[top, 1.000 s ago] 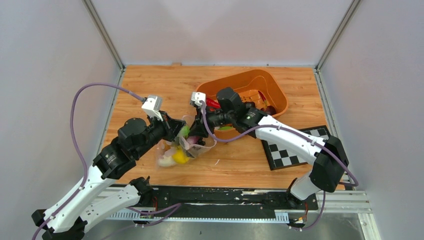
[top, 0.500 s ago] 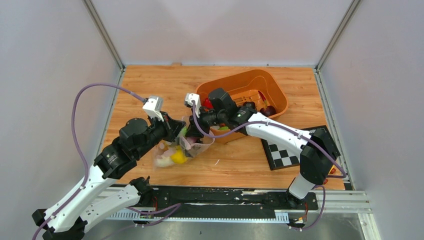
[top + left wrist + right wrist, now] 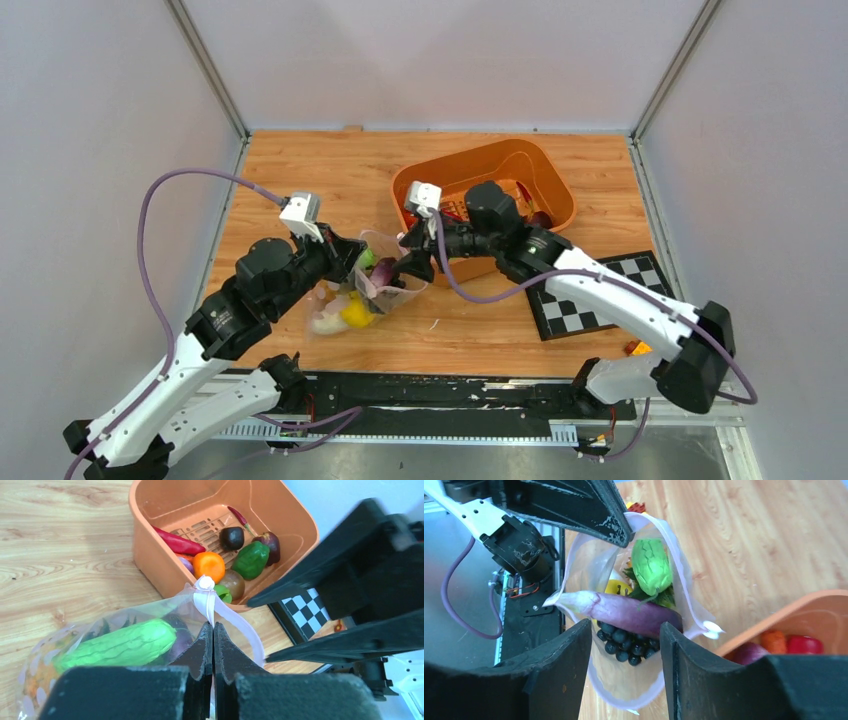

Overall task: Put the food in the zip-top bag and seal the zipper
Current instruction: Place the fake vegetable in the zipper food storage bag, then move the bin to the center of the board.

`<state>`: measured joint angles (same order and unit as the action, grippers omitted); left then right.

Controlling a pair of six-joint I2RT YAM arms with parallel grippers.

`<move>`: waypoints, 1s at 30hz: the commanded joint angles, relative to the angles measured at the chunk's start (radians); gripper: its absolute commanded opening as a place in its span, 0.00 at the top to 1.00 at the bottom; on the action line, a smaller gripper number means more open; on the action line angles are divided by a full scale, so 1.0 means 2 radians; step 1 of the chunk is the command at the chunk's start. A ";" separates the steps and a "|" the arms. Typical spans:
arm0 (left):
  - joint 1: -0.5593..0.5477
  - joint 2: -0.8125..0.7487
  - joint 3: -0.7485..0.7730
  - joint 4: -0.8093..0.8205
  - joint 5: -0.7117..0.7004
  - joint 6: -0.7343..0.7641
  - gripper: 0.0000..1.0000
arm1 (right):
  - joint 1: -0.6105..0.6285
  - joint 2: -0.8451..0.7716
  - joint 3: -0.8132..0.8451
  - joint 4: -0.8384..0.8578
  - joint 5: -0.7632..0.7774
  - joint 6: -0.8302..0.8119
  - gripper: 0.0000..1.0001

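Jaws of the left gripper are pressed together on the zipper of the zip-top bag, which lies at the centre of the top view, just left of the orange tub. The right gripper stands spread over the bag's mouth, where the purple eggplant lies across dark grapes.
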<state>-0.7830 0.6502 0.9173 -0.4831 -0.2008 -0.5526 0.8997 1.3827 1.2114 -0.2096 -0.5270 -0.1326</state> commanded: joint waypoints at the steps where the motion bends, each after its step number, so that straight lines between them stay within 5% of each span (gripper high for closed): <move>1: 0.000 -0.017 0.010 0.017 -0.035 -0.006 1.00 | -0.011 -0.050 -0.026 0.017 0.057 -0.013 0.47; 7: -0.001 -0.039 0.021 -0.022 -0.092 -0.003 1.00 | -0.024 -0.026 -0.018 0.027 0.160 0.043 0.49; 18: 0.000 -0.094 0.036 -0.075 -0.170 -0.007 1.00 | -0.024 0.086 0.041 0.014 0.098 0.082 0.62; 24: 0.000 -0.092 0.035 -0.065 -0.156 -0.003 1.00 | -0.023 0.142 0.073 -0.011 0.088 0.083 0.61; 30: 0.000 -0.074 0.038 -0.052 -0.116 0.006 1.00 | -0.031 0.166 0.083 -0.044 0.207 0.085 0.55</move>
<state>-0.7830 0.4763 0.9421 -0.6735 -0.4778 -0.5522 0.8501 1.6997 1.3506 -0.2428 -0.2733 0.0219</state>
